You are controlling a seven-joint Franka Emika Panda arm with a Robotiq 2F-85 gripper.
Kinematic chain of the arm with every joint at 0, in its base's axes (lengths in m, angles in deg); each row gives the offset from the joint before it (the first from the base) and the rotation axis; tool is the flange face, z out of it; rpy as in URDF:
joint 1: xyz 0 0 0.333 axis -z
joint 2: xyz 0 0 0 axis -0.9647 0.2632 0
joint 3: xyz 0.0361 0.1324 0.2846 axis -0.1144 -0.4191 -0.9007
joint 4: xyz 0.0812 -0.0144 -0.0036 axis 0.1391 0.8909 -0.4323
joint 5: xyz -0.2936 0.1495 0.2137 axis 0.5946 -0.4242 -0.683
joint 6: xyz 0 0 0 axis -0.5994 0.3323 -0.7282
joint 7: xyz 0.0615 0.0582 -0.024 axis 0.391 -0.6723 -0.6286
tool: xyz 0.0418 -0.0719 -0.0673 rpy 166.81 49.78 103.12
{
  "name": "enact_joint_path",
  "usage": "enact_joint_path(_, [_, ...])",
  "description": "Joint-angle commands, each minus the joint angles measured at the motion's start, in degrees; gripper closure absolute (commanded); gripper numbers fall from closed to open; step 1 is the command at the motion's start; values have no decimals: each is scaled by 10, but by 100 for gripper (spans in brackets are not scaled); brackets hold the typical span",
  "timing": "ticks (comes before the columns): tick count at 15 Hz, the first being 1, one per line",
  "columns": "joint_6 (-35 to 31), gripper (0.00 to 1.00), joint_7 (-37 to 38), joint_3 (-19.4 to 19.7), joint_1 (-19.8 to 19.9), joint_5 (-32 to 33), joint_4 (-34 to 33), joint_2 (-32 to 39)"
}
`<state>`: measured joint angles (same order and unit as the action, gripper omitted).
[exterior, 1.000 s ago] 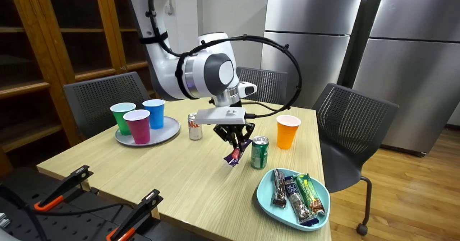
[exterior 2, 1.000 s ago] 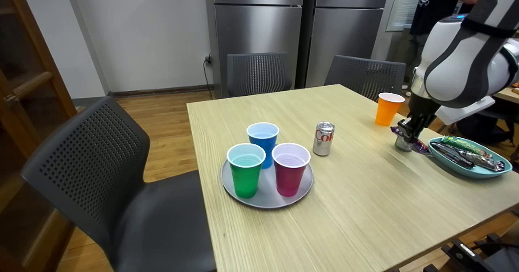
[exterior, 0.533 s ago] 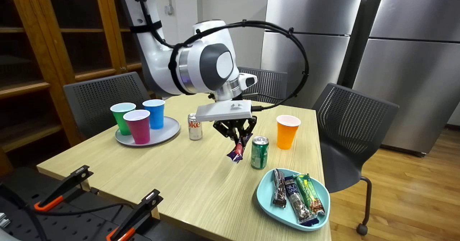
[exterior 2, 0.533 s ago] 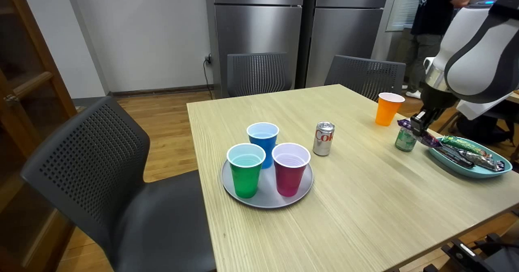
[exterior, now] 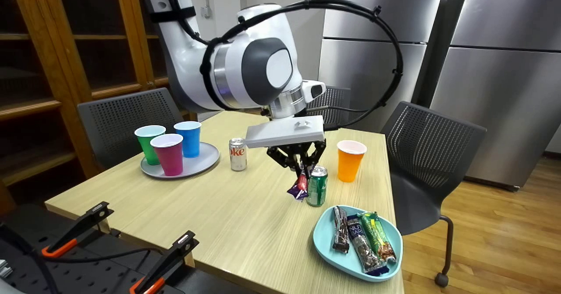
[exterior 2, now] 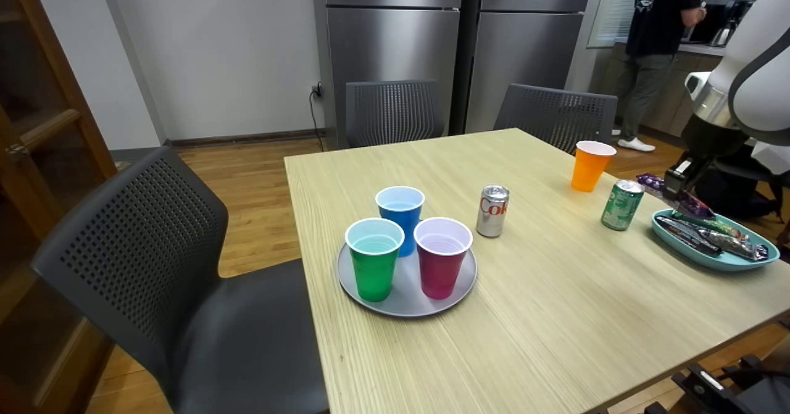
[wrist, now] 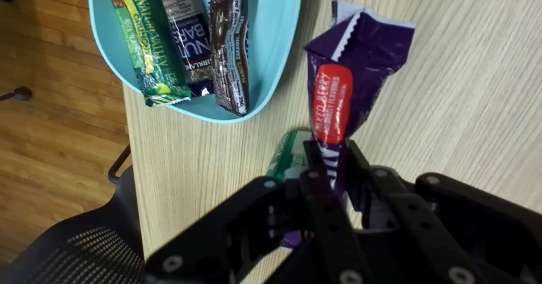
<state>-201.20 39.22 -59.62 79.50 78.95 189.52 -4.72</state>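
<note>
One arm (exterior: pixel 258 66), wrist (exterior: pixel 287 103) bent downward, jaws gripping a purple bar (wrist: pixel 332 102) above the counter (exterior: pixel 245 215), near a green can (exterior 2: pixel 622 205)

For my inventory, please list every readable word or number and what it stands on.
"MIXED BERRY": purple bar
"NATURALLY FLAVORED": purple bar
"NATURE VALLEY": green bar
"CRUNCHY": green bar
"NUT BAR": silver bar
"KIRKLAND": silver bar
"Nutrition Facts": brown bar
"PEANUTS, CARAMEL": brown bar
"250": brown bar
"Coke": silver can, both exterior views combined
Too small or blurred: green can lettering, other fine print
</note>
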Motion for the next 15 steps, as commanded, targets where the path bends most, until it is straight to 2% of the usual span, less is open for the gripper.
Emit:
enact_joint_path(1, [-1, 96, -23, -9, 38, 6, 16, -34])
enact_joint_path(8, [23, 96, -12, -22, 91, -13, -37, -9])
enact_joint_path(15, [22, 96, 9, -21, 89, -33, -89, 54])
